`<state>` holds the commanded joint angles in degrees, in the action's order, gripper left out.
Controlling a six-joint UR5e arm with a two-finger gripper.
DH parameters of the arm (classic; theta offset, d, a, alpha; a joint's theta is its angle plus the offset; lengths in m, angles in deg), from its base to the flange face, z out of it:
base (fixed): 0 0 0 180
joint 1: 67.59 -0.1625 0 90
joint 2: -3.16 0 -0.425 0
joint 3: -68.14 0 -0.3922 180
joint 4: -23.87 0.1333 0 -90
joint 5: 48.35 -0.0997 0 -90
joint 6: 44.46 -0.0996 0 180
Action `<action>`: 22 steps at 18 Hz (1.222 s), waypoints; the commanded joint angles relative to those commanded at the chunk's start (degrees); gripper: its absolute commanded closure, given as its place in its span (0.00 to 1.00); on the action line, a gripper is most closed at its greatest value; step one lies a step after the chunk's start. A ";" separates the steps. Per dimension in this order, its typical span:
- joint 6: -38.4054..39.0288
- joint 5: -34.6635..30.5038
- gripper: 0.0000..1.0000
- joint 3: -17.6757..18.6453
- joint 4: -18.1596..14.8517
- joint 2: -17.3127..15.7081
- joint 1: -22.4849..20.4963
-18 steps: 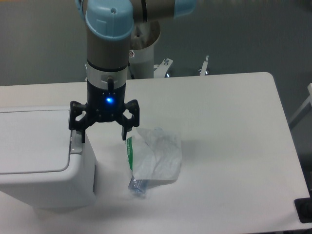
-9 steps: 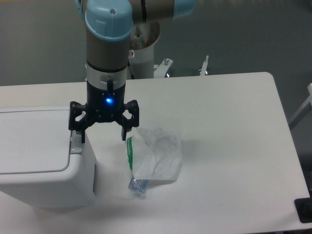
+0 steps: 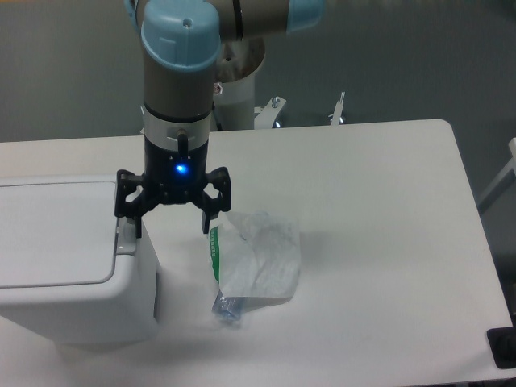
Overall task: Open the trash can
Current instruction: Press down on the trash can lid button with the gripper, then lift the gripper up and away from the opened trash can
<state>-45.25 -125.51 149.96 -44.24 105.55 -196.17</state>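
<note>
The white boxy trash can stands at the table's left edge with its flat lid shut. A small grey latch sits at the lid's right edge. My gripper hangs open just above the can's right side. Its left finger is over the latch and its right finger is beyond the can, over the table. It holds nothing.
A thin white plastic wrapper with a green stripe lies on the white table just right of the gripper. A dark object sits on the table's front right corner.
</note>
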 joint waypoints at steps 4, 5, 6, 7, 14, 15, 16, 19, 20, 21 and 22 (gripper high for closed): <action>0.00 -0.09 0.00 0.35 0.00 0.00 0.00; 0.00 0.00 0.00 0.35 0.00 -0.09 0.00; 0.09 0.00 0.00 0.35 0.00 -0.17 0.00; 0.00 0.00 0.00 0.35 0.00 -0.18 0.00; -0.70 1.76 0.00 -1.75 0.09 -1.75 -1.05; -1.05 1.76 0.00 -1.41 0.17 -2.80 -2.97; -1.40 1.76 0.00 -1.23 0.18 -3.25 -4.90; -2.37 0.62 0.00 -1.49 0.44 -3.52 -9.21; -2.46 -0.86 0.00 -1.49 0.53 -3.52 -11.49; -2.55 -2.53 0.00 -1.75 0.53 -3.17 -12.99; -2.81 -4.11 0.00 -1.84 0.70 -2.64 -14.31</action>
<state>-48.06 -129.63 148.12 -43.54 102.91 -210.48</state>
